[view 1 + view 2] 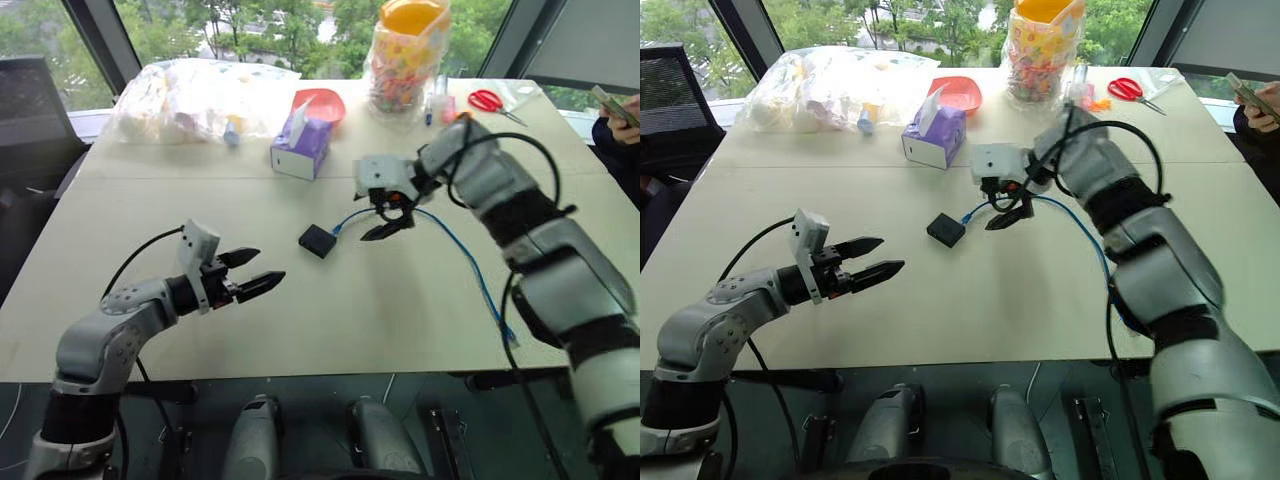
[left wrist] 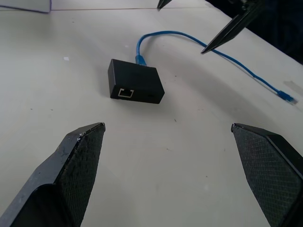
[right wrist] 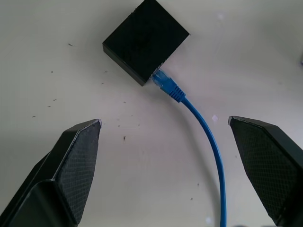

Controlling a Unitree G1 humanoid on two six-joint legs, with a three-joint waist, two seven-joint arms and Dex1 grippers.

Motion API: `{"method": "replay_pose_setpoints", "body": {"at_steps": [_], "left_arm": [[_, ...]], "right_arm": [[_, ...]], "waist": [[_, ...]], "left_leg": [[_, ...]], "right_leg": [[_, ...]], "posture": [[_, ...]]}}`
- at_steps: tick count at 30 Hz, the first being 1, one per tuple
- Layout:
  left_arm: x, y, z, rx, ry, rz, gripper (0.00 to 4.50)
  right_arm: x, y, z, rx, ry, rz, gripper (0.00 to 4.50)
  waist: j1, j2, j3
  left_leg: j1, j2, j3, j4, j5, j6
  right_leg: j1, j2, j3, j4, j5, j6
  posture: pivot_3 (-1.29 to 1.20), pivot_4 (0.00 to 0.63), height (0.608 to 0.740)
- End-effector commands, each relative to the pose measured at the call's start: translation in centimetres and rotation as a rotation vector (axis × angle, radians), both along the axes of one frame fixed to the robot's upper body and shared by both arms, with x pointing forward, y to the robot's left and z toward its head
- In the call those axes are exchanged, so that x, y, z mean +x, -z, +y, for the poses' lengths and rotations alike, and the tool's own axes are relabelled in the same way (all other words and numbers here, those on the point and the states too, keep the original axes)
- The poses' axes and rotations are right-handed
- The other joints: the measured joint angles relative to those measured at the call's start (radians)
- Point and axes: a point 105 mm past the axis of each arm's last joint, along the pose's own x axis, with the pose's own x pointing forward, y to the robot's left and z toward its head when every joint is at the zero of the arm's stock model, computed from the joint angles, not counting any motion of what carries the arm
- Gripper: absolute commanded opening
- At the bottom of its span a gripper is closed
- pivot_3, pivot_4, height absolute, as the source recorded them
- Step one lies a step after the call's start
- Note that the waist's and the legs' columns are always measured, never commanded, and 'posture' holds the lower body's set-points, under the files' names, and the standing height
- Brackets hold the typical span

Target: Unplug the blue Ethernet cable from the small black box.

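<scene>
Black fingers of our left gripper (image 1: 253,274) are hanging spread wide and empty nearest us, aimed at the small black box (image 1: 317,240) lying mid-table. Beyond it, our right gripper (image 1: 392,222) is hovering with fingers apart over the blue Ethernet cable (image 3: 208,142), plugged into the box. We are judging the box light and likely to slide, the cord limp, so the stiff blue boot (image 3: 168,86) beside the port seems the best hold.

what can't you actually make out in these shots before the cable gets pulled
- Plug latch of the blue Ethernet cable: right wrist view, too small, tucked into the small black box.
- Cable's far end: right eye view, hidden behind the right arm.
- Contents of the plastic bag: head views, blurred by the wrapping.
- Person's hand: cut off by the frame edge.
</scene>
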Motion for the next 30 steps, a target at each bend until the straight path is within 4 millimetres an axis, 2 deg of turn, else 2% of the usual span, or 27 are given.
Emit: {"method": "replay_pose_setpoints", "body": {"at_steps": [1,5,10,14,17,19,21,24,27,30], "left_arm": [[-0.5,-1.1,-0.1,0.011,-0.013,-0.062,4.48],[-0.8,-1.3,0.3,0.019,-0.048,-0.076,4.48],[-1.2,-1.6,1.1,0.051,-0.109,-0.104,4.48],[-1.6,-1.7,1.8,0.068,-0.15,-0.116,4.48],[-1.8,-1.7,2.1,0.073,-0.169,-0.115,4.5],[-2.0,-1.7,2.3,0.079,-0.17,-0.112,4.5],[-2.2,-1.6,2.6,0.089,-0.172,-0.109,4.5],[-2.0,-1.8,3.1,0.095,-0.175,-0.11,4.5],[-1.7,-2.1,3.3,0.093,-0.171,-0.11,4.5],[-1.1,-2.2,3.3,0.083,-0.15,-0.104,4.5]], "right_arm": [[0.8,0.0,1.0,-0.064,-0.007,-0.04,4.5],[1.1,1.4,2.4,-0.097,-0.001,-0.052,4.5],[0.9,3.6,3.1,-0.162,0.002,-0.05,4.5],[0.7,4.3,4.0,-0.152,0.006,-0.036,4.5],[0.4,4.3,4.8,-0.121,0.012,-0.002,3.62],[0.2,4.5,5.0,-0.12,0.015,0.014,2.54],[-0.1,4.6,5.3,-0.11,0.015,0.04,1.67],[-0.5,4.7,5.6,-0.082,0.024,0.088,0.05],[-0.5,4.5,5.6,-0.072,0.014,0.091,0.01],[-0.2,3.4,5.7,-0.002,0.008,0.063,0.01]], "waist": [[0.002,0.0,0.0],[0.003,0.0,0.0],[0.0,0.0,0.0],[-0.016,0.0,0.0],[-0.03,0.0,0.0],[-0.037,0.0,0.0],[-0.044,0.0,0.0],[-0.048,0.0,0.0],[-0.047,0.0,0.0],[-0.047,0.0,0.0]], "left_leg": [[0.0,0.0,0.0,0.0,0.0,0.0],[0.0,0.0,0.0,0.001,0.001,-0.003],[0.0,0.0,0.0,0.001,0.002,-0.003],[0.002,0.0,0.0,0.001,0.002,-0.003],[0.004,0.0,-0.001,0.001,0.002,-0.004],[0.004,0.0,-0.001,0.001,0.002,-0.004],[0.004,0.0,-0.001,0.001,0.002,-0.004],[0.004,0.0,-0.002,0.001,0.002,-0.004],[0.003,0.0,-0.002,0.001,0.002,-0.004],[0.003,0.0,-0.002,0.001,0.002,-0.004]], "right_leg": [[-0.001,0.0,0.0,0.001,0.0,0.0],[-0.001,0.0,0.0,0.003,-0.001,-0.002],[-0.001,0.0,0.0,0.004,-0.002,-0.004],[-0.001,0.0,0.0,0.005,-0.002,-0.004],[0.001,0.0,0.0,0.006,-0.002,-0.004],[0.001,0.0,0.0,0.007,-0.002,-0.004],[0.001,0.0,0.0,0.008,-0.002,-0.004],[0.0,0.001,0.0,0.009,-0.002,-0.004],[0.0,0.0,0.0,0.009,-0.002,-0.004],[-0.001,0.0,0.0,0.009,-0.001,-0.003]], "posture": [[0.0,0.15,0.735],[0.0,0.15,0.735],[0.0,0.15,0.735],[0.0,0.15,0.735],[0.0,0.15,0.735],[0.0,0.15,0.735],[0.0,0.15,0.735],[0.0,0.15,0.735],[0.0,0.15,0.735],[0.0,0.15,0.735]]}}
